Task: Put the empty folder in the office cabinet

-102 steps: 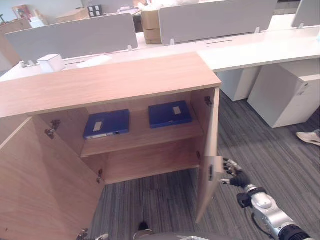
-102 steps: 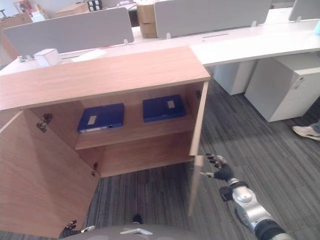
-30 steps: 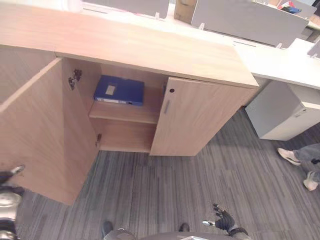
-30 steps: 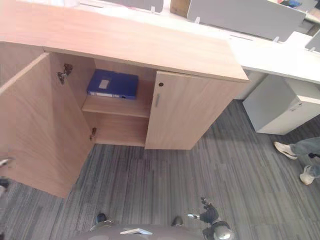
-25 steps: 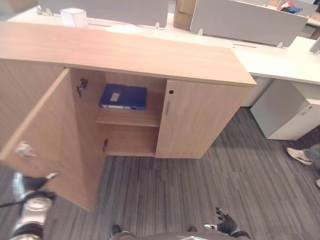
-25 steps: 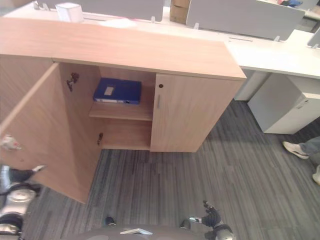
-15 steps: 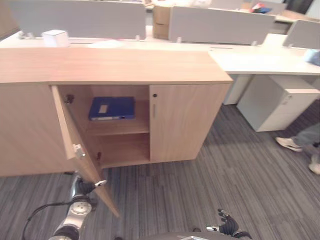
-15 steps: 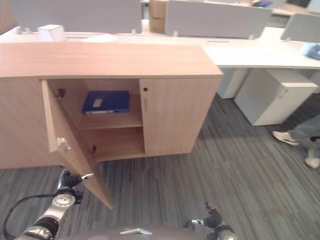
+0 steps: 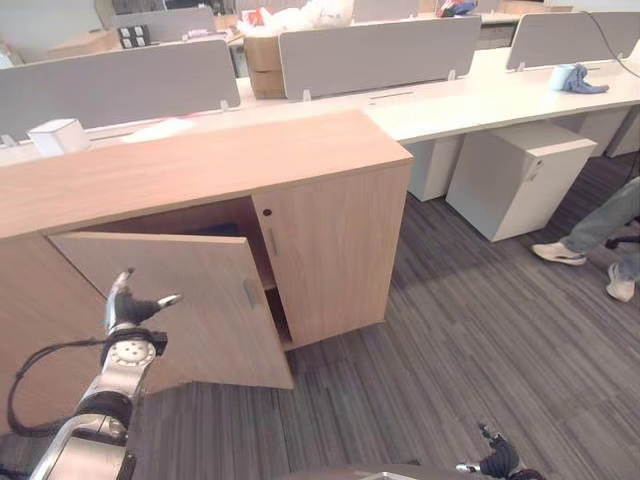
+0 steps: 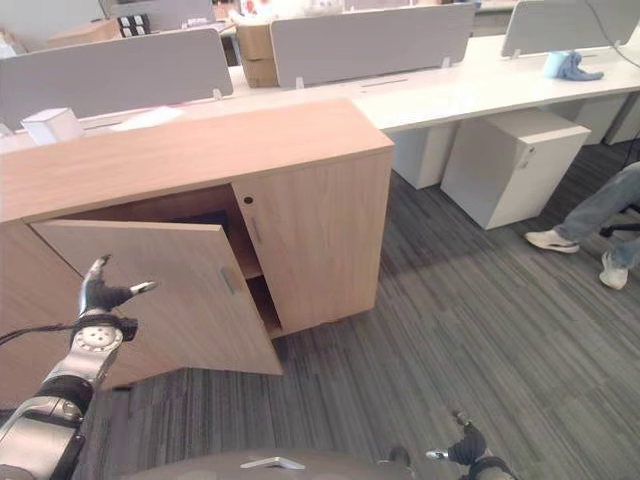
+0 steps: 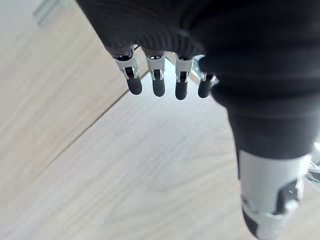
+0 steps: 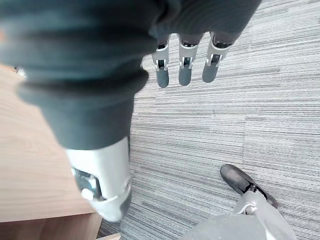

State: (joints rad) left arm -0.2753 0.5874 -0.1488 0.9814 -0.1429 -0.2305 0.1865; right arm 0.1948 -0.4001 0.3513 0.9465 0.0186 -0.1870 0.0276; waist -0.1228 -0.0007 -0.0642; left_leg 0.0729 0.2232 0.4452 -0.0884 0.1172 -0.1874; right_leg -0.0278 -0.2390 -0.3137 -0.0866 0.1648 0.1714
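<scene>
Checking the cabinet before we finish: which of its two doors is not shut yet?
The left door, still partly open, being pushed shut by the left hand; the right door sits flush.

The left hand (image 9: pixel 128 310) is raised in front of the half-closed cabinet door (image 9: pixel 190 310), fingers straight and spread, thumb out. The right hand (image 10: pixel 468 447) hangs low, well away from that door, fingers loosely extended, holding nothing.

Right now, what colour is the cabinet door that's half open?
Light wood-grain brown; the cabinet door shows best in the left eye view.
</scene>
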